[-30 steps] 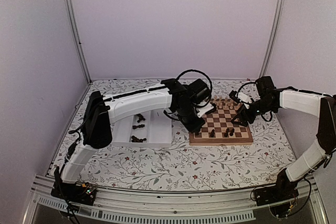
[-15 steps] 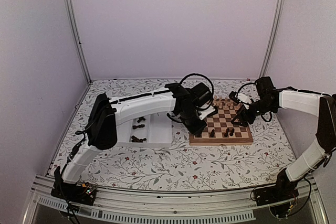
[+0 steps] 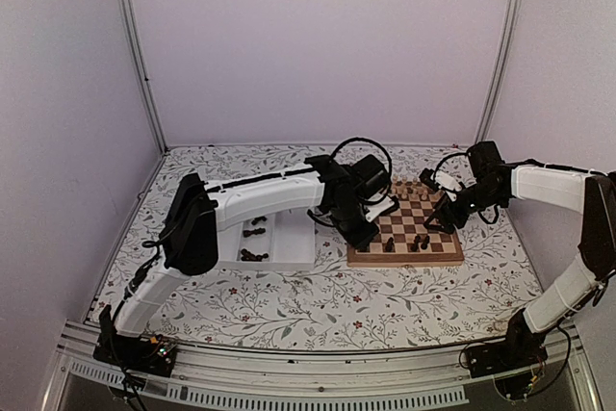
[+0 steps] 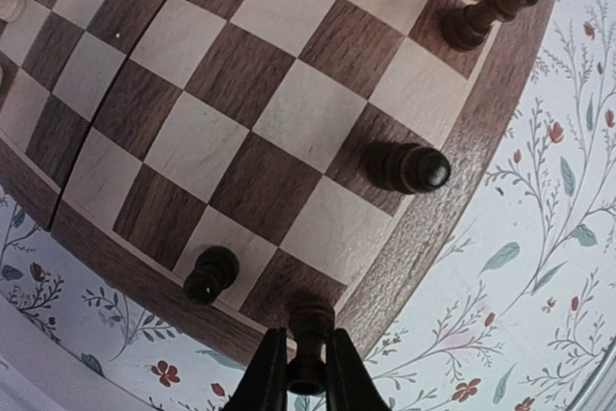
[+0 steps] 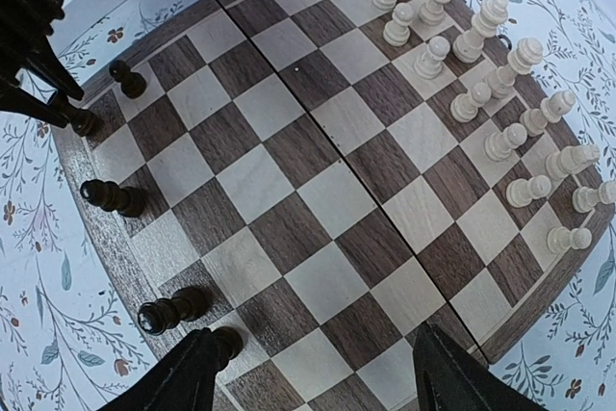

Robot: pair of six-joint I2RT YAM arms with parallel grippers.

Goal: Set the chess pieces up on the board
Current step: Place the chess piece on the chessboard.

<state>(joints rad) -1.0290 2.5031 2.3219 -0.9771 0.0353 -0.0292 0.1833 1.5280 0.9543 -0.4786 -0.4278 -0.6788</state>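
The wooden board lies right of centre on the table. My left gripper is shut on a dark chess piece, holding it by the neck over the dark corner square of the board; I cannot tell whether its base touches. Other dark pieces stand nearby: one on the neighbouring edge square, one further along and a pair beyond. My right gripper hangs open and empty above the board, its left finger next to a dark piece.
A white tray left of the board holds several loose dark pieces. Pale wooden pieces fill the board's far rows. The left arm reaches across the tray. Flowered cloth covers the table.
The left arm has swung slightly rightward, carrying its piece a little further over the board's left near corner. The right arm has not moved.
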